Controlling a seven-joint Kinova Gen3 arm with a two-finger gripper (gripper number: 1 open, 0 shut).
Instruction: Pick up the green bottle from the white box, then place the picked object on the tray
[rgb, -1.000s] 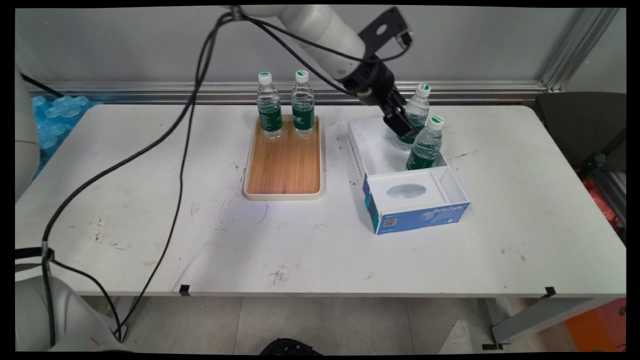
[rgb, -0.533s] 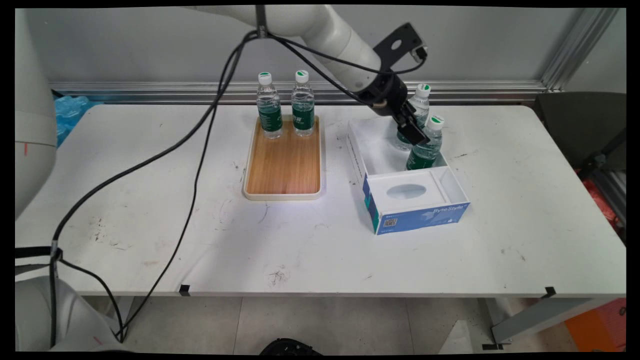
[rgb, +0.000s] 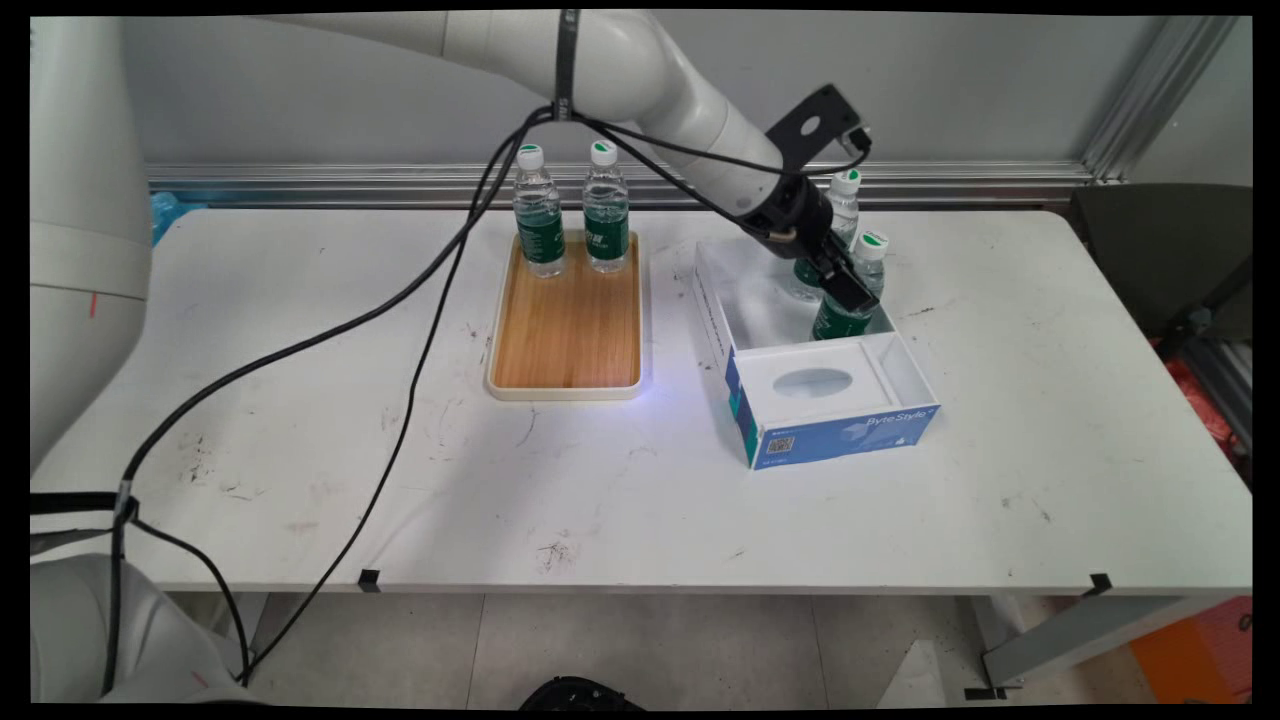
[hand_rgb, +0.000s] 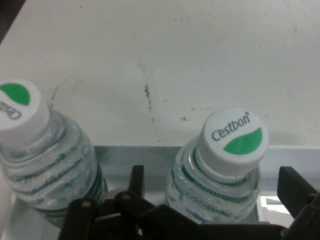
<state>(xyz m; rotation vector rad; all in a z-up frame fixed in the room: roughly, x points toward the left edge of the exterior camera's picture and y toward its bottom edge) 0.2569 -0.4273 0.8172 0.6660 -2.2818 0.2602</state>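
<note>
Two water bottles with white and green caps stand in the back part of a blue and white open box (rgb: 845, 435). My gripper (rgb: 850, 288) reaches down into the box at the nearer bottle (rgb: 868, 262). In the hand view this bottle (hand_rgb: 231, 145) stands between my two fingers (hand_rgb: 136, 181), which are apart from it on both sides, so the gripper (hand_rgb: 215, 187) is open. The other bottle (hand_rgb: 35, 145) stands just outside the left finger; in the main view it is the farther bottle (rgb: 845, 190), partly hidden by the hand.
A wooden tray (rgb: 568, 340) with a white rim lies left of the box, and two more bottles (rgb: 538, 212) (rgb: 605, 208) stand at its far end. The box's front part holds a white insert (rgb: 812, 380) with an oval hollow. Black cables (rgb: 400, 300) hang over the table's left half.
The hand has moved right and lower, from in front of the farther bottle to the nearer bottle in the box. Bottles, box and tray have not moved.
</note>
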